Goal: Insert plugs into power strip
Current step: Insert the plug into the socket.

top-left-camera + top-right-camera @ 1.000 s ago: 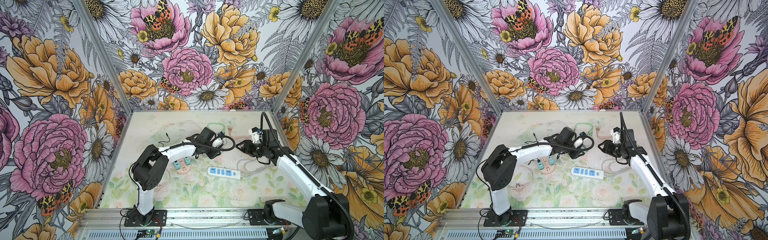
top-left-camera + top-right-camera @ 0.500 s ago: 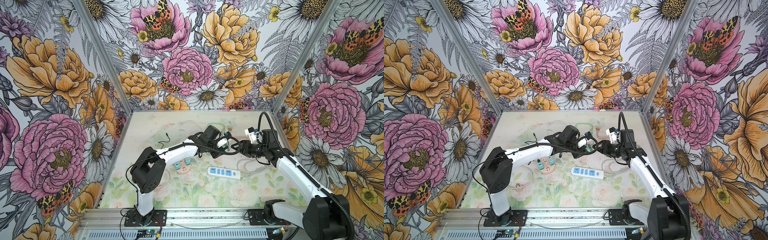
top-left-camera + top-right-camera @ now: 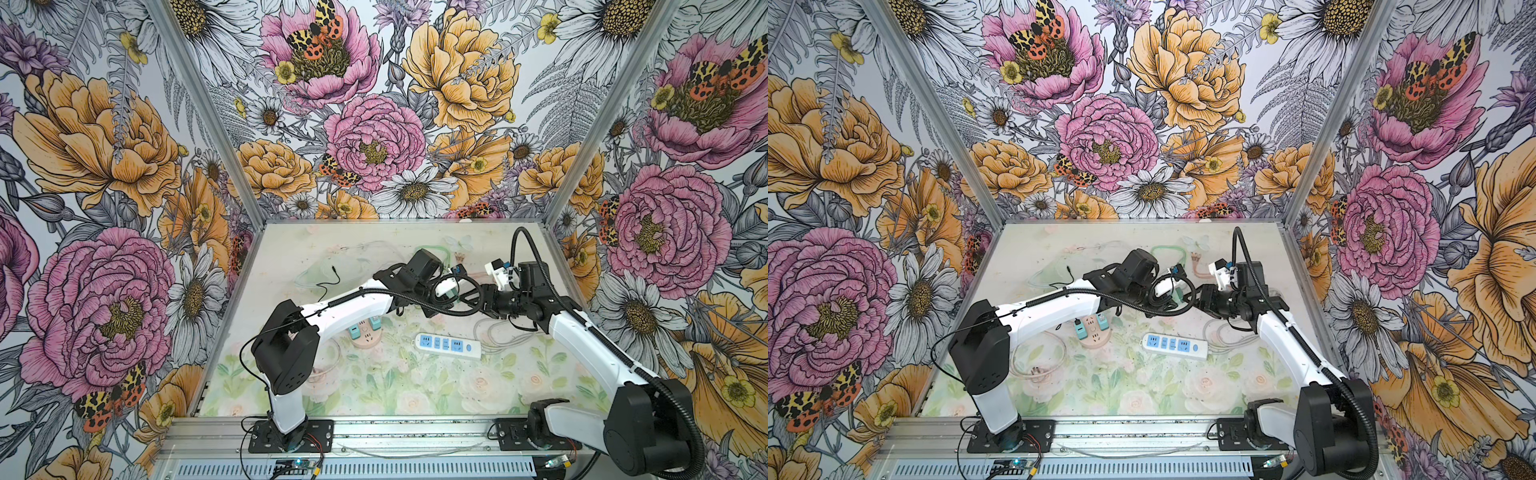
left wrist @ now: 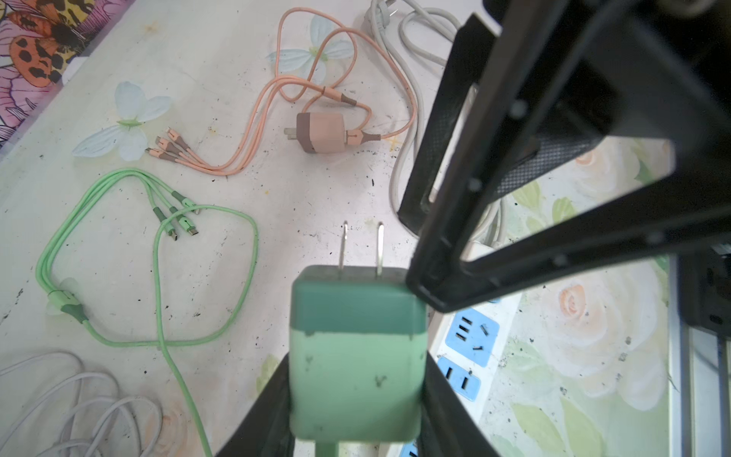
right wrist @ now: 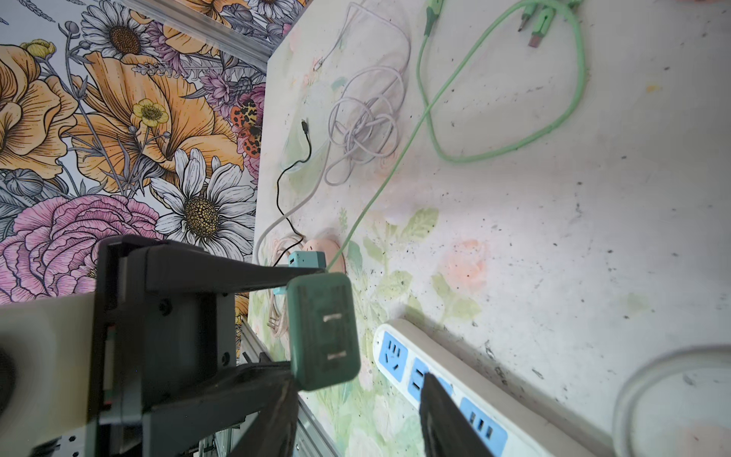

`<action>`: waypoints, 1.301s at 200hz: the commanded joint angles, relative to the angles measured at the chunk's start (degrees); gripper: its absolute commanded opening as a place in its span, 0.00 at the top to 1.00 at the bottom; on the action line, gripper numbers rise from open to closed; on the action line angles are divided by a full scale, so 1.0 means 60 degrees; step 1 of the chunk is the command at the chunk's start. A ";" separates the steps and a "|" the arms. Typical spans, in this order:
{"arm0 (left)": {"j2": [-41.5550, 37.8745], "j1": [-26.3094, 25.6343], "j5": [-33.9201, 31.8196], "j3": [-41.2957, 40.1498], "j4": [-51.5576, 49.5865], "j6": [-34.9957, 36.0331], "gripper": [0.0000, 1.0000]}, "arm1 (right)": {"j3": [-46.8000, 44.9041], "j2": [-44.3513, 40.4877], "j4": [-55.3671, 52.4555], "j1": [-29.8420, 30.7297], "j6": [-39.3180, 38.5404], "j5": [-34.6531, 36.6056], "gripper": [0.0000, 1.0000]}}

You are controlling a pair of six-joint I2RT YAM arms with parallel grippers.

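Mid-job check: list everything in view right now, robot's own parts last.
green plug: one, green, held in the left hand, prongs bare
pink-brown plug: one, pink and brown, lying on the table
teal plugs: two, teal, standing on the round hub
round hub: one, pink, beside the power strip
power strip: one, white with blue sockets, mid-table, no plug in it
cables: several, green, pink, white, black, loose on the table
left hand: one, black, shut on the green plug
right hand: one, black, open, close to the green plug
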 commanded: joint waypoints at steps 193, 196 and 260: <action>0.0100 -0.0306 -0.0075 0.0667 -0.0221 0.0557 0.82 | -0.0104 0.0670 0.0493 0.0495 -0.0330 -0.0592 0.64; 0.0107 -0.0302 -0.0071 0.0657 -0.0208 0.0553 0.82 | -0.0105 0.0670 0.0492 0.0492 -0.0322 -0.0589 0.65; 0.0041 -0.0280 0.0029 0.0649 0.0027 0.0377 0.81 | -0.0130 0.0609 0.0728 0.0526 -0.0033 -0.0708 0.65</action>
